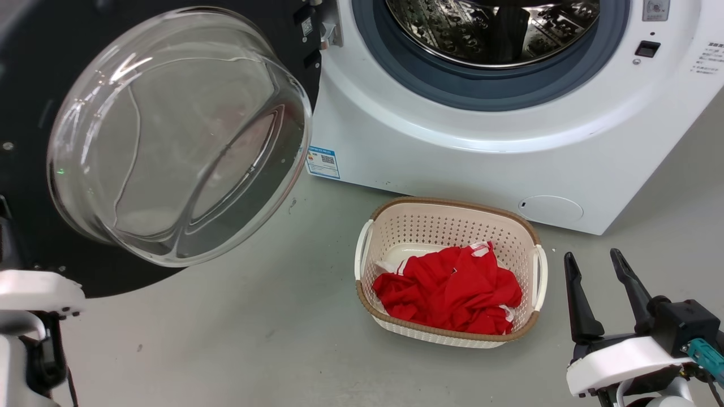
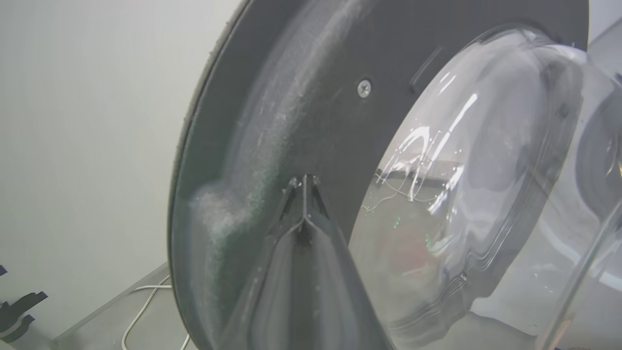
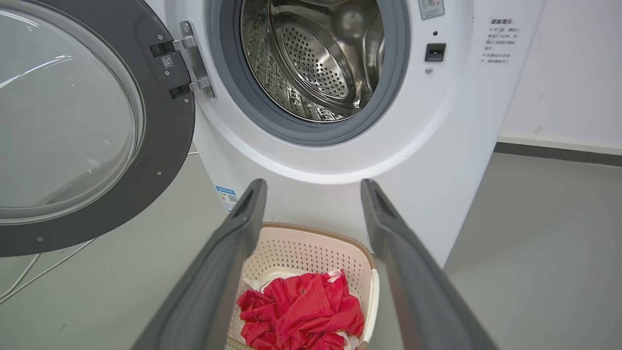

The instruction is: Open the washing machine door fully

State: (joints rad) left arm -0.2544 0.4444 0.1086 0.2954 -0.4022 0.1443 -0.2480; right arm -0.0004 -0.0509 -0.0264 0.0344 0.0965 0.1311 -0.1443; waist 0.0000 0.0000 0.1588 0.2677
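The washing machine door point(image 1: 181, 135), glossy black with a bulging clear glass bowl, is swung out to the left of the white washing machine point(image 1: 452, 152) on its metal hinge point(image 3: 192, 63). The steel drum point(image 3: 316, 58) stands exposed inside the grey gasket. In the left wrist view my left gripper point(image 2: 303, 181) is shut, its tips against the dusty black inner face of the door point(image 2: 291, 97) beside the glass. My right gripper point(image 1: 592, 255) is open and holds nothing, low at the right near the basket; in its own view the right gripper point(image 3: 313, 187) points at the machine's front.
A cream laundry basket point(image 1: 452, 203) with a red cloth point(image 1: 452, 288) sits on the grey floor before the machine. A white cable point(image 2: 141, 311) lies on the floor behind the door. My pale left forearm point(image 1: 34, 288) is at the lower left. A wall is right of the machine.
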